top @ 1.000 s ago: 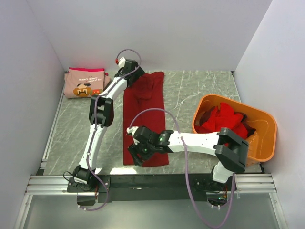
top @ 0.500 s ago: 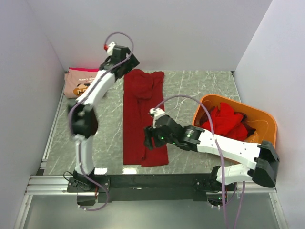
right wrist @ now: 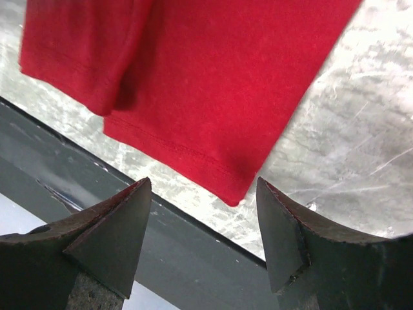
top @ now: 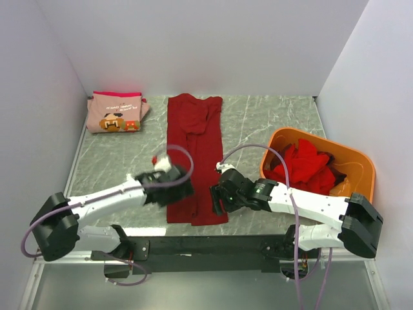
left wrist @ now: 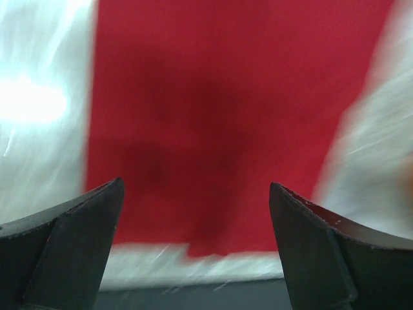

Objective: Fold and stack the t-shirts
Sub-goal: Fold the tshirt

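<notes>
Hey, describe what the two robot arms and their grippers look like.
Both arms have white tubular links and bulky black joint housings. The left arm and right arm each carry a looping lilac cable. A small red part sits by the left wrist. The left gripper and right gripper have black wedge-shaped fingers.

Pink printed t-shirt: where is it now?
In the top view, the pink t-shirt lies folded at the far-left corner of the table, left of the long dark red shirt.
</notes>
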You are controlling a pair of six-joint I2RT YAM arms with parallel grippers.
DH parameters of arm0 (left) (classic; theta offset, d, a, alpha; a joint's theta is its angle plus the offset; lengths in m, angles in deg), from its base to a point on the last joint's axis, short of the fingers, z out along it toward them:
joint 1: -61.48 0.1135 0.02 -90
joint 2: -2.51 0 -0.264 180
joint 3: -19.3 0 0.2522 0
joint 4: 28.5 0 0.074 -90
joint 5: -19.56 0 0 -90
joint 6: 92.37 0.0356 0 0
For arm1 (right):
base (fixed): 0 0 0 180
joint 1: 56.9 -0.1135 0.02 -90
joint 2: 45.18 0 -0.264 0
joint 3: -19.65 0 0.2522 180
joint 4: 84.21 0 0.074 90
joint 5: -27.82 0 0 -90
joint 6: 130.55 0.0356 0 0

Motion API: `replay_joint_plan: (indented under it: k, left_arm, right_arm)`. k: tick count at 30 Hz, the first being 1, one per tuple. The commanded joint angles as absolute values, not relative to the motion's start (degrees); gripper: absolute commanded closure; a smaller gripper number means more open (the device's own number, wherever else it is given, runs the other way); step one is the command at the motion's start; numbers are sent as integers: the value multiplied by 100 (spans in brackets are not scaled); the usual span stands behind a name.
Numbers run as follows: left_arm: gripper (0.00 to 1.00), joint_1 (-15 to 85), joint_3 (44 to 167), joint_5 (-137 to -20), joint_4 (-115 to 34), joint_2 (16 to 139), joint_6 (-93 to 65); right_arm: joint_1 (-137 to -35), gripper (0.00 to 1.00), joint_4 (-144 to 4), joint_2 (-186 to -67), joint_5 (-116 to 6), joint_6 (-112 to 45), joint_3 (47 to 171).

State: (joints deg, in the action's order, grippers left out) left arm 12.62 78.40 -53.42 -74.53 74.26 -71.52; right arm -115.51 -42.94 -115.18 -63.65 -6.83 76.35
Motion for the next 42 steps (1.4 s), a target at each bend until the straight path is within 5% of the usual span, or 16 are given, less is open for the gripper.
replay_joint_plan:
  k: [1, 6, 17, 22, 33, 36, 38, 40, 42]
  left_arm:
    - [0, 411, 7657, -4944, -8478, 6975, -8637]
    - [1, -293, 7438, -4961, -9490, 6992, -9728]
    - [11, -277, 6620, -4715, -9114, 6904, -10073]
    - [33, 31, 6313, -5004, -8534, 7088, -9836]
    - [57, 391, 5978, -5269, -7461, 7527, -9264]
    - [73, 435, 6066, -5303, -7426, 7721, -9150]
    - [94, 470, 6118, -5321, -7521, 7809, -9149]
    - [99, 479, 6154, -5356, -7715, 7871, -9176]
    - [99, 470, 6145, -5426, -7847, 7819, -9202]
  right_arm:
    - [-11543, 28, -4294, -11558, -6314, -522, 7473]
    - [-11535, 28, -4574, -11576, -6042, -267, 7121]
    - [-11543, 34, -4645, -11795, -5972, -258, 6998]
    - [-11535, 43, -4680, -11945, -5893, -240, 6989]
    - [-11535, 54, -4751, -12279, -6042, -187, 6989]
    - [-11535, 53, -4786, -12358, -6094, -214, 7041]
    - [-11535, 54, -4742, -12428, -6156, -214, 7068]
    - [-11526, 55, -4751, -12428, -6148, -205, 7059]
    - [-11526, 71, -4777, -12419, -6130, -196, 7024]
